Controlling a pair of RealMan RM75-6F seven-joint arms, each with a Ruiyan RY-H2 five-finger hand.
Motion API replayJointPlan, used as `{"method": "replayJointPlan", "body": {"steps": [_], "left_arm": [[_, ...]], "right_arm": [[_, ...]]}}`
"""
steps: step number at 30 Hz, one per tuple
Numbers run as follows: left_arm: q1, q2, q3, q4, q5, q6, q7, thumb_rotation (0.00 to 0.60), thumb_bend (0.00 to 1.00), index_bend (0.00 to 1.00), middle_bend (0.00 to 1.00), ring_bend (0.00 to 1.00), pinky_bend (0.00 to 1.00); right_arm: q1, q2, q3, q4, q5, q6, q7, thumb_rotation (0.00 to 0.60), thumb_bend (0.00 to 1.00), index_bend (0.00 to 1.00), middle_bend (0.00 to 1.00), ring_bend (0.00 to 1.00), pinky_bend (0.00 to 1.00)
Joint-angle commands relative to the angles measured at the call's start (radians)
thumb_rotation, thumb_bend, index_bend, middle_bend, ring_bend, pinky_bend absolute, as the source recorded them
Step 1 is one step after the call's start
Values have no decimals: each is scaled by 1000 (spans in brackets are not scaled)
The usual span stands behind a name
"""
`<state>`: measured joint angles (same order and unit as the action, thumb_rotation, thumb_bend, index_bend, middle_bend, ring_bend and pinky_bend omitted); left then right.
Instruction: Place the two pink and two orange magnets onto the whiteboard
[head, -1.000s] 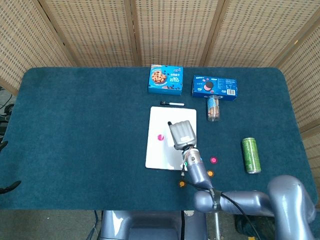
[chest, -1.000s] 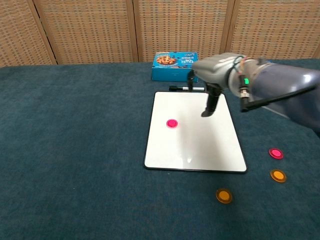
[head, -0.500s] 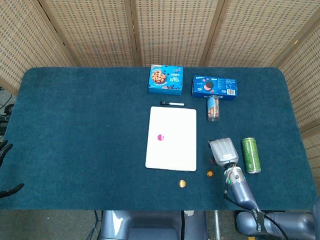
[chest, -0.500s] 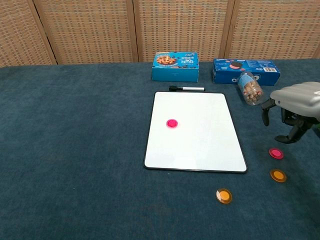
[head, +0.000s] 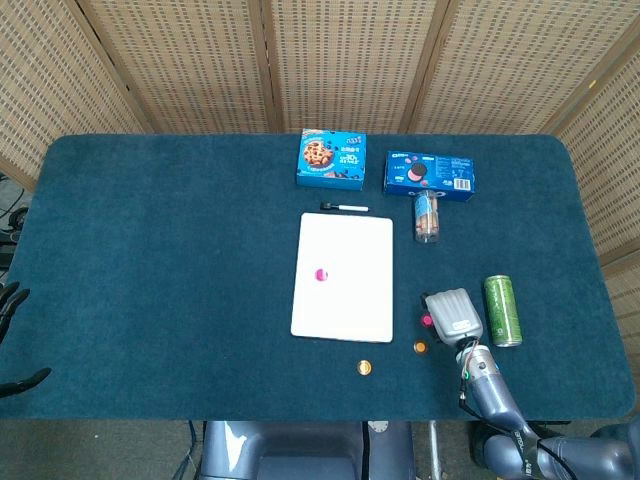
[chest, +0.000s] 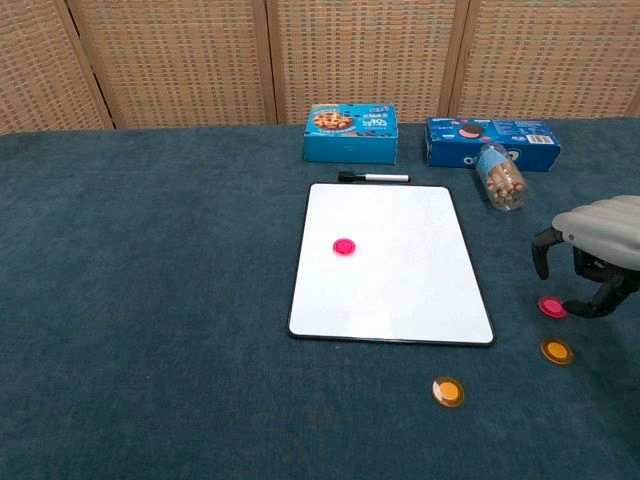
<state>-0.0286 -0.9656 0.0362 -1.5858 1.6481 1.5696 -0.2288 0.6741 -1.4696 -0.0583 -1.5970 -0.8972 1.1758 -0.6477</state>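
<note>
we see our right robot hand (chest: 590, 262) low over the tabletop (head: 160, 250), palm down, its fingers (chest: 541, 252) curled downward and spread, holding nothing. a pink magnet (chest: 551, 306) lies on the cloth just under and between those fingers; whether a fingertip touches it we cannot tell. just nearer us than the robot hand sits an orange magnet (chest: 556, 351), and further to its left and nearer still, a second orange magnet (chest: 448, 391). the whiteboard (chest: 390, 262) lies flat to the left of the robot hand, well apart from it, with the other pink magnet (chest: 344, 246) already on its left half. beyond the whiteboard's far edge lies a black marker (chest: 373, 177). a green can (head: 502, 310) lies just to the right of the robot hand in the head view. away from the robot hand, toward the far side, lie a tipped clear jar (chest: 500, 177), a dark blue cookie box (chest: 491, 142) and a lighter blue cookie box (chest: 350, 132). our left robot hand (head: 10, 302) shows only as dark fingers at the left edge of the head view; we cannot tell its state.
</note>
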Motion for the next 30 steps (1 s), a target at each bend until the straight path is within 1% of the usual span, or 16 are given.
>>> {"method": "replayJointPlan", "body": {"steps": [1,17,30], "left_arm": [[0,0,0,0,0,1,0,600,0,0,0,0,0],[-2,0,2,-2,-2,-4,4,600,0,0,0,0,0],[-3,-2,3,-3,-1,-3,7,600,0,0,0,0,0]], "right_arm": [[-13,-18,-1,26,-17,-7,0,600,363,406,964,972,1000],[-50,-61,19,98,-50,-47,-3,600,363,406,964,972,1000],[-68,-74,46,122,-65,-73,-10,600,363,406,964,972,1000]]}}
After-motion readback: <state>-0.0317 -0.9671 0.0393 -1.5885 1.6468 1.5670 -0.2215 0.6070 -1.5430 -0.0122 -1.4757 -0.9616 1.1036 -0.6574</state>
